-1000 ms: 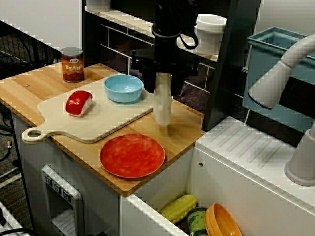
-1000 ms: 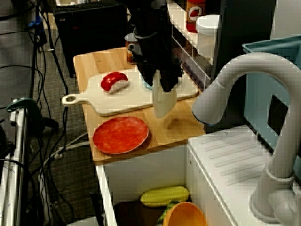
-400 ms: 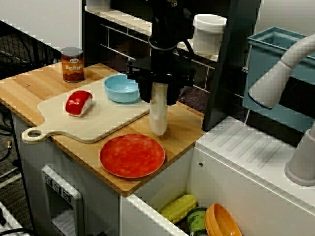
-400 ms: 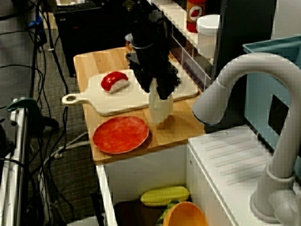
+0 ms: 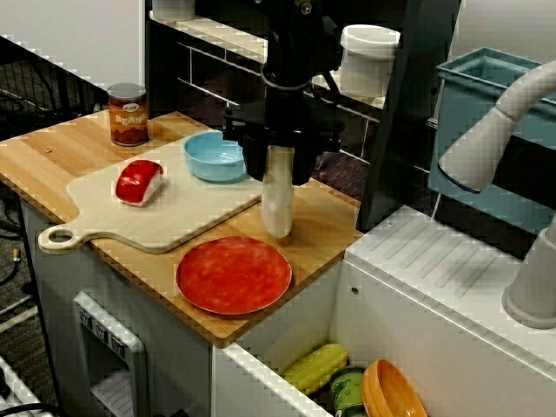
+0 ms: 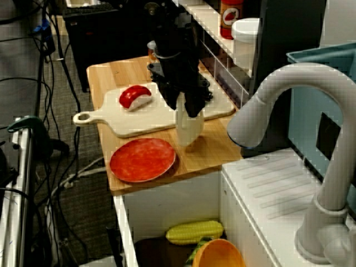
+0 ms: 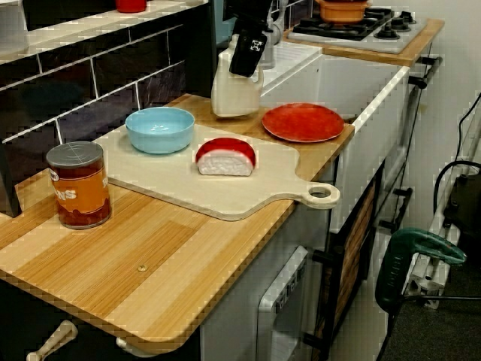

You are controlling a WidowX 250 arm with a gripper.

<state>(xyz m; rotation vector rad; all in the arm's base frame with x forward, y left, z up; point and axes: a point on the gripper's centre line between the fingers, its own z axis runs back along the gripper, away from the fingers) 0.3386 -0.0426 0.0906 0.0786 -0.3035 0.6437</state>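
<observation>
Arm links drop almost straight down from above the tiled back wall point(image 7: 90, 71), and the black gripper point(image 5: 278, 167) points downward with its fingers closed on the upper part of a white container point(image 5: 277, 207). The container hangs upright over the wooden counter point(image 5: 52, 155), just off a corner of the cutting board point(image 5: 187, 210) and just behind the red plate point(image 5: 233, 275). Its base is at the counter's surface or barely above it; none of the views settles which. In the low view from the can's end, the container point(image 7: 235, 94) sits between the blue bowl point(image 7: 159, 128) and the plate point(image 7: 303, 122), with the gripper point(image 7: 246, 56) on top of it. The bowl is close beside the gripper. A dark upright post point(image 5: 404, 113) stands near on its other side, and the sink point(image 5: 395, 304) drops away beyond the counter's edge. The most open room is over the plate and toward the counter's front edge. On the board lies a red-and-white piece point(image 5: 139, 181), and a can point(image 5: 128, 114) stands well apart at the far end. The sink holds a corn cob point(image 5: 314, 367) and an orange bowl point(image 5: 391, 393). A grey faucet point(image 5: 495, 130) arches over the ridged drainboard point(image 5: 452, 269).
</observation>
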